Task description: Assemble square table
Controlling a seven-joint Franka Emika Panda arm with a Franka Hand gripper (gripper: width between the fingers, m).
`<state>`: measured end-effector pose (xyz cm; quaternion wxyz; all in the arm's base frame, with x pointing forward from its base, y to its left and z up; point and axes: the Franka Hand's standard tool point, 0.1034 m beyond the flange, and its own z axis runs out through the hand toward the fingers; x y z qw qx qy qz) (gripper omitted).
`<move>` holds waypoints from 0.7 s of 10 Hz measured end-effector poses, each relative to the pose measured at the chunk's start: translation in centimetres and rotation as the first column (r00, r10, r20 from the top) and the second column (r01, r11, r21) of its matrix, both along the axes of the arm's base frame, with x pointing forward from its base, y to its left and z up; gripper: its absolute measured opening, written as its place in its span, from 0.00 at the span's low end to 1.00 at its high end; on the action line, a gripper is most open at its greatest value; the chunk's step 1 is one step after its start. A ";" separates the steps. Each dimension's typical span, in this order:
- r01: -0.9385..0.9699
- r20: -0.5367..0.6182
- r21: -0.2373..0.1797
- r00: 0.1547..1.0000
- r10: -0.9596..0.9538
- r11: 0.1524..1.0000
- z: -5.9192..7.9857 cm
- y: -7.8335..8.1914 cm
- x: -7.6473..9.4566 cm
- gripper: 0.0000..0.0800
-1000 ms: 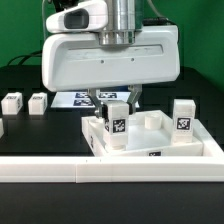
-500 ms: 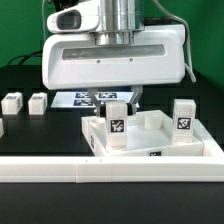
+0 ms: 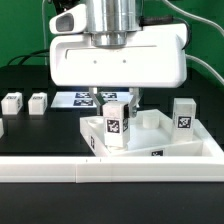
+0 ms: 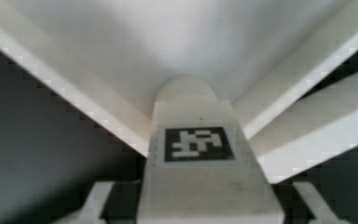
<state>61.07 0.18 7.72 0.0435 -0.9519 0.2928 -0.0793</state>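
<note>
The white square tabletop [image 3: 158,143] lies upside down with its raised rim up, just behind the front wall. One white tagged leg [image 3: 117,123] stands upright in its near corner socket on the exterior view's left. My gripper [image 3: 116,101] comes straight down from above and is shut on this leg's top. In the wrist view the leg [image 4: 201,125] runs down between my fingers [image 4: 115,200], with the tabletop's rim [image 4: 78,75] beyond. A second leg [image 3: 183,114] stands at the tabletop's near corner on the exterior view's right.
Two loose legs [image 3: 12,103] [image 3: 38,102] lie on the black table at the exterior view's left. The marker board [image 3: 72,100] lies behind the tabletop. The long white L-shaped wall [image 3: 110,171] runs along the front.
The gripper's body has turned clearly in place, with the leg still in its grip. The other parts have not moved.
</note>
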 end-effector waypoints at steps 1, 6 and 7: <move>0.125 -0.003 0.025 0.992 -0.125 0.992 0.0 0.0 0.0 0.36; 0.521 -0.045 0.093 0.853 -0.520 0.848 0.0 0.0 -0.1 0.36; 0.553 -0.050 0.100 0.833 -0.551 0.827 0.0 0.0 -0.1 0.36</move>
